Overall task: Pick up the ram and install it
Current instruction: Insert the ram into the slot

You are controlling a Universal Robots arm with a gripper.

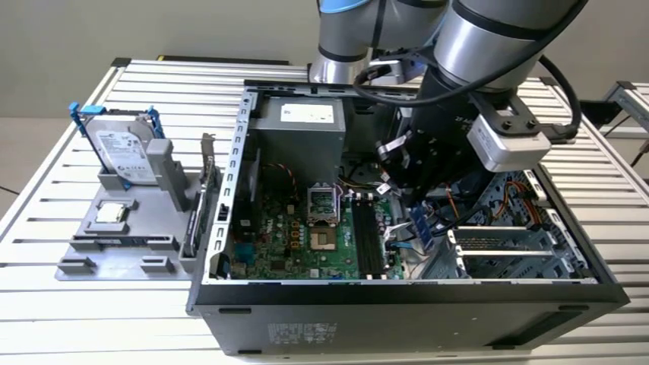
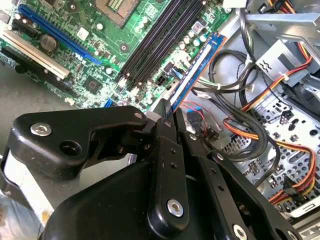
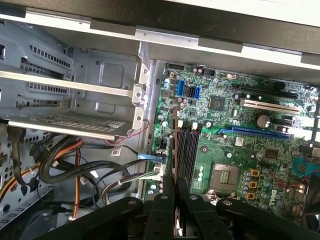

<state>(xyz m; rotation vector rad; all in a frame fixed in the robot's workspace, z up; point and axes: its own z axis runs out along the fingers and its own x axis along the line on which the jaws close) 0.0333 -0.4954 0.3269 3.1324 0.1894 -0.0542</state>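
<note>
My gripper [image 1: 414, 207] is inside the open computer case, shut on the ram [image 1: 421, 226], a slim bluish stick. In the second wrist view the ram [image 2: 196, 70] sticks out from between the black fingers [image 2: 166, 116], and my gripper [image 2: 170, 111] holds it by one end. It hangs just beside the black memory slots [image 2: 156, 42], over the edge of the green motherboard [image 2: 95, 75]. The first wrist view shows the ram [image 3: 175, 150] edge-on, running alongside the slots [image 3: 188, 150] above my gripper [image 3: 175, 184]. In the exterior view the slots [image 1: 369, 239] lie just to the left of the stick.
Bundles of black, orange and red cables [image 2: 260, 100] lie close beside the ram. The case's metal wall [image 1: 228, 182] and drive cage [image 1: 517, 243] hem in the board. Outside the case, a grey holder [image 1: 121, 228] carries a silver hard drive [image 1: 127, 148] and a small processor chip [image 1: 109, 214].
</note>
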